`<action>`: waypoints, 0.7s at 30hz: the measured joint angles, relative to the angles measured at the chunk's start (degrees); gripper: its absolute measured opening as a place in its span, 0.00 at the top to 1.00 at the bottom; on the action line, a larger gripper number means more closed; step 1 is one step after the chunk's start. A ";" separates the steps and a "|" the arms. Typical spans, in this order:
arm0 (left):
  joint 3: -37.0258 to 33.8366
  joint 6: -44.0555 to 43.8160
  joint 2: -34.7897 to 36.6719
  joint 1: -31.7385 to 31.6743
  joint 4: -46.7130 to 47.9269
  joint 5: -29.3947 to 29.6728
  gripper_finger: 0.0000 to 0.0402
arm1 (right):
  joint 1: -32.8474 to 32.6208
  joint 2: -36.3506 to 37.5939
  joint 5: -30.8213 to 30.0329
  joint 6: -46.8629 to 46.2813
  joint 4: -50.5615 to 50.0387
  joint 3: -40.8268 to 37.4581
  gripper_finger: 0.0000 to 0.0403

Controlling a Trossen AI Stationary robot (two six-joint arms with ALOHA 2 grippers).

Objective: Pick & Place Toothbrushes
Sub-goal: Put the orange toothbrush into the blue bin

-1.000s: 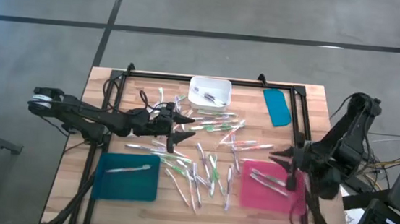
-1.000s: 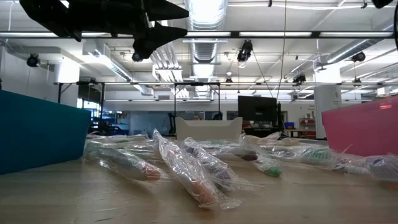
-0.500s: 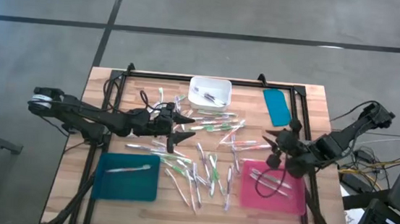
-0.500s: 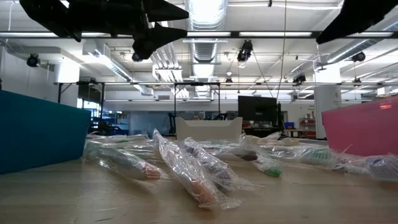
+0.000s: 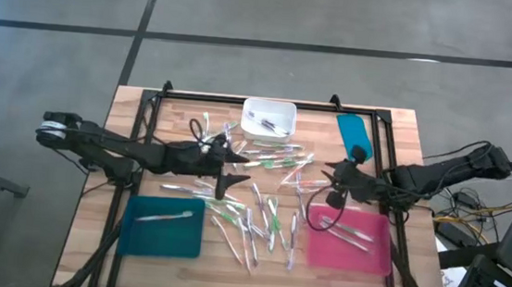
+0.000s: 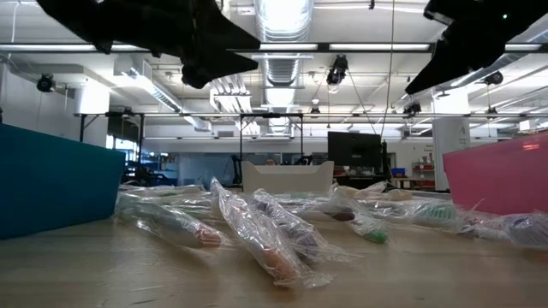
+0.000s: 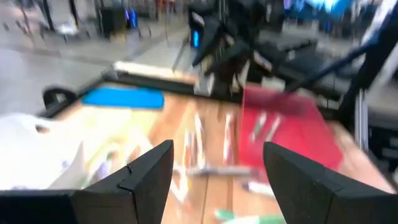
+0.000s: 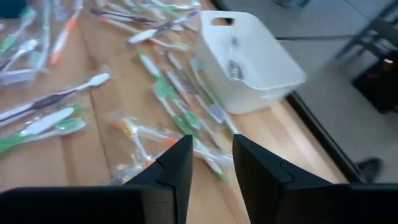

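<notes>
Right tool (image 5: 329,184) part-open, empty, above wrapped thin plastic toothbrushes (image 5: 268,214) (crinkly film, tangled): risks snagging two, or slipping.

Dozens of wrapped toothbrushes (image 5: 264,207) are lying loose on the bench (image 5: 406,129), while two teal trays (image 5: 163,227), one pink tray (image 5: 351,248) and one white bin (image 5: 268,117) are sitting around them, two robot arms reaching in.
</notes>
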State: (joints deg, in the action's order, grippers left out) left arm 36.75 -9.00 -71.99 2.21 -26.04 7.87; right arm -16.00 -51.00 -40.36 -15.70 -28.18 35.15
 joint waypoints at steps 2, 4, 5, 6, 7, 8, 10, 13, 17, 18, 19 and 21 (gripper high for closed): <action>3.09 0.35 0.00 0.69 8.11 -0.26 0.37 | 1.96 -0.02 1.68 2.14 3.51 -1.21 0.75; 6.65 1.44 0.00 1.69 16.92 -0.34 0.37 | 3.46 0.00 2.65 2.90 5.38 -2.24 0.77; 8.47 1.93 -0.11 2.36 20.72 -0.32 0.37 | 4.10 0.00 2.90 3.05 5.70 -2.75 0.77; 10.21 2.55 -0.27 3.06 24.22 -0.32 0.37 | 4.52 0.00 2.96 3.05 5.70 -3.21 0.78; 11.81 3.37 -0.50 3.82 27.24 -0.32 0.37 | 4.98 0.00 2.98 2.91 5.72 -3.73 0.79; 13.32 4.14 -0.75 4.68 29.85 -0.32 0.37 | 5.32 0.00 2.95 2.61 5.76 -4.21 0.79; 15.86 5.29 -1.20 6.34 34.55 -0.33 0.37 | 5.79 0.00 2.96 2.40 5.99 -5.05 0.80; 18.08 5.60 -1.65 8.60 36.70 -0.26 0.37 | 6.04 0.00 2.99 1.87 6.14 -5.62 0.81; 19.48 2.38 -2.64 11.65 36.70 1.48 0.37 | 6.06 0.00 2.96 0.82 6.17 -5.35 0.79; 19.64 1.77 -3.11 12.53 36.81 2.40 0.37 | 6.06 0.00 2.98 0.69 6.19 -5.07 0.78; 19.76 1.52 -3.57 13.52 36.88 3.43 0.37 | 6.06 0.00 2.96 0.68 6.32 -4.79 0.77; 19.93 1.83 -4.72 15.69 37.68 5.31 0.37 | 6.06 0.00 2.95 0.69 6.57 -4.44 0.75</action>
State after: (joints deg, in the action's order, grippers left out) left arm 56.67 -7.17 -76.71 17.90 11.63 13.18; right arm -9.93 -51.00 -37.41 -15.00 -21.60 30.71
